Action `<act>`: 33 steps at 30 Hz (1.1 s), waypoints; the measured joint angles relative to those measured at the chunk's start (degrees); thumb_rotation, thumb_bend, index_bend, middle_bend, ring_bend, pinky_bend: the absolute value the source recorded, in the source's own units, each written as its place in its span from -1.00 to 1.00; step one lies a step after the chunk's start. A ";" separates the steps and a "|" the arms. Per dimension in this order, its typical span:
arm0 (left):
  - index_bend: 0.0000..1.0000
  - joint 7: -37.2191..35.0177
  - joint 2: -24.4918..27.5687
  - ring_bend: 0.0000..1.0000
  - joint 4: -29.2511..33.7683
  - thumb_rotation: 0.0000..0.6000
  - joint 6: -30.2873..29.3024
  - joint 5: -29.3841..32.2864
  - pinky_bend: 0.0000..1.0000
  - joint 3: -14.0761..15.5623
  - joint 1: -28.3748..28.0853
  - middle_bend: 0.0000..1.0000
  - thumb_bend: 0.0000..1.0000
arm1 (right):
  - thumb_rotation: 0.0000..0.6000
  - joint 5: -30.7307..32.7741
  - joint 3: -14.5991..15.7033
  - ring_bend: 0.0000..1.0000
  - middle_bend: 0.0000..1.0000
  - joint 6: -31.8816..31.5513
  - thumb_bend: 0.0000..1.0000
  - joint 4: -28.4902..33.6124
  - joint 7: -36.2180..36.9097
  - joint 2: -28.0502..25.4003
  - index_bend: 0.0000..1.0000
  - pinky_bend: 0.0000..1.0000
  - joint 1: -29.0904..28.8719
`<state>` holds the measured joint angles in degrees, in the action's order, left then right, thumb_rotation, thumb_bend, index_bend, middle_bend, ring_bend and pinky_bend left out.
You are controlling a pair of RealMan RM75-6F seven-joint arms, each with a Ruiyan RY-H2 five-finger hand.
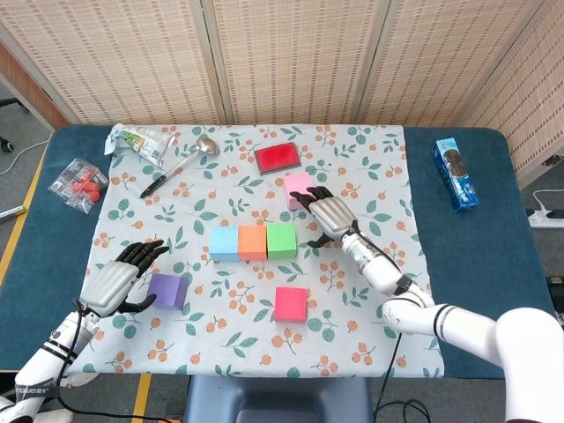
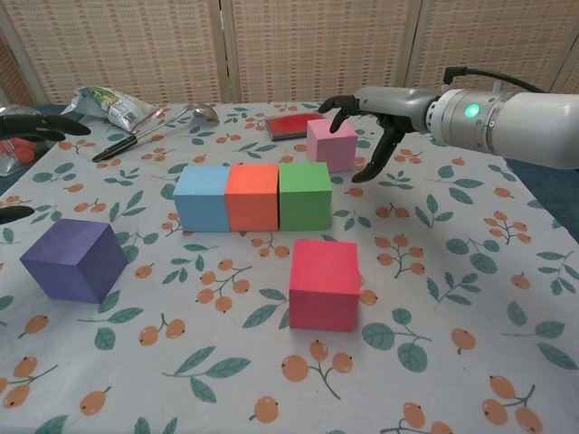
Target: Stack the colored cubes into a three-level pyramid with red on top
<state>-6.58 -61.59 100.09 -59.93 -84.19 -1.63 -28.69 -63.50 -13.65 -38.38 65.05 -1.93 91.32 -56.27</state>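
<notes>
Blue (image 1: pixel 223 243), orange (image 1: pixel 252 242) and green (image 1: pixel 281 240) cubes stand in a touching row mid-cloth; in the chest view they are blue (image 2: pixel 202 198), orange (image 2: pixel 252 196), green (image 2: pixel 304 194). A reddish-pink cube (image 1: pixel 291 304) (image 2: pixel 324 284) sits alone in front of them. A pale pink cube (image 1: pixel 297 186) (image 2: pixel 330 145) lies behind the green one. My right hand (image 1: pixel 328 214) (image 2: pixel 371 113) hovers just right of the pale pink cube, fingers spread, holding nothing. The purple cube (image 1: pixel 166 290) (image 2: pixel 74 259) sits front left, with my left hand (image 1: pixel 119 280) open beside it.
A flat red box (image 1: pixel 278 157) (image 2: pixel 291 126) lies at the back. A ladle (image 1: pixel 181 164), a snack bag (image 1: pixel 139 141) and a packet of red sweets (image 1: pixel 77 184) are back left. A blue biscuit box (image 1: pixel 455 173) rests on the right of the table.
</notes>
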 measured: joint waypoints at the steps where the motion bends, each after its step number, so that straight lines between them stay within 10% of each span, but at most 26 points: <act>1: -0.95 0.03 0.03 -1.00 0.01 1.00 0.04 0.06 -0.97 -0.01 0.00 -1.00 -0.26 | 1.00 -0.37 0.10 -1.00 -0.85 -0.37 -1.00 -0.99 -0.14 0.71 -1.00 -1.00 -0.12; 17: -0.95 0.08 0.15 -1.00 -0.10 1.00 0.57 0.87 -0.97 -0.09 -0.03 -1.00 -0.26 | 1.00 -10.60 1.22 -1.00 -1.00 -4.95 -1.00 -18.21 9.96 12.33 -1.00 -1.00 -2.29; 33: -0.94 -0.45 -0.12 -1.00 -0.55 1.00 0.56 0.51 -0.97 0.02 -0.01 -1.00 -0.26 | 1.00 -11.09 0.99 -1.00 -1.00 -3.86 -1.00 -17.71 11.16 12.20 -1.00 -1.00 -2.08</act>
<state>-7.02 -61.71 99.54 -59.37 -83.68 -1.62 -28.71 -74.58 -12.66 -42.24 47.34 9.23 103.52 -58.35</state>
